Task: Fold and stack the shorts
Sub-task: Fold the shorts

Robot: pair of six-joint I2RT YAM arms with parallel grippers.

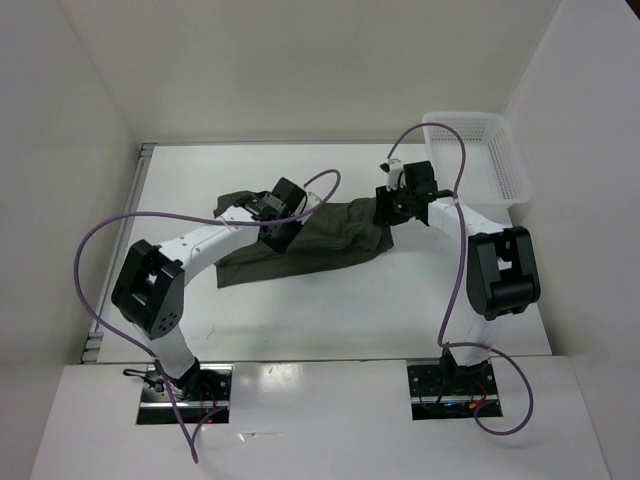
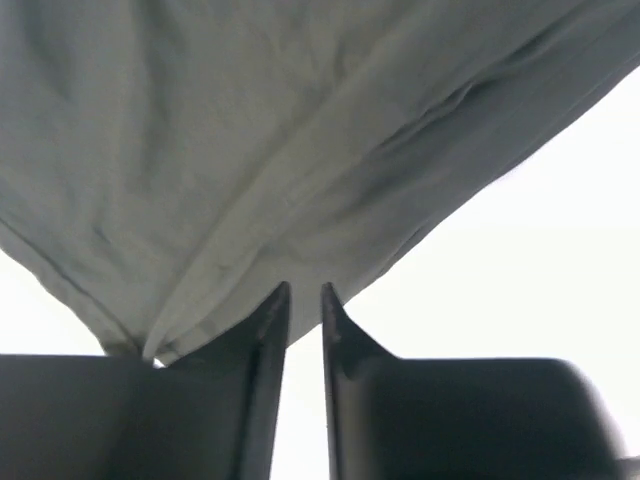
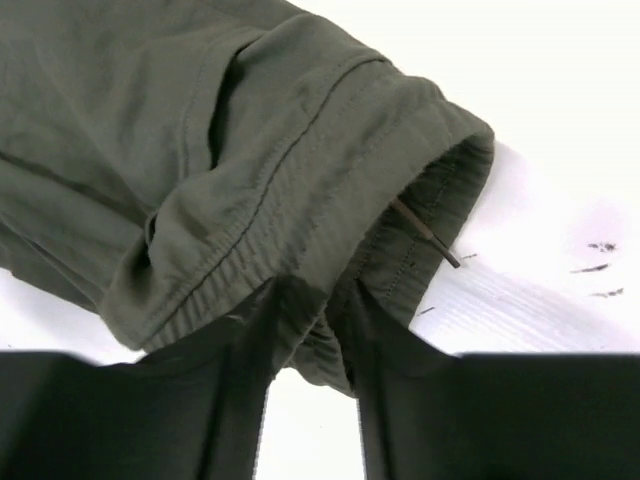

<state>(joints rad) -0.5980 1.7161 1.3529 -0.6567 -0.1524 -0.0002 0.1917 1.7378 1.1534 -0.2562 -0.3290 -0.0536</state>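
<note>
here, olive shorts [image 1: 330,240] lie spread left of a white basket [image 1: 512,165]. left gripper [image 2: 305,292] stands barely parted at their edge, holding nothing. right gripper [image 3: 310,288] straddles the waistband [image 3: 300,200]; whether it grips, i cannot tell.

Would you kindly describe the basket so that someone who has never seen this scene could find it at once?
Start at the white table, then go to its far right corner. The basket there is white plastic mesh, rectangular and open-topped, unlike the dark olive shorts lying mid-table.
</note>
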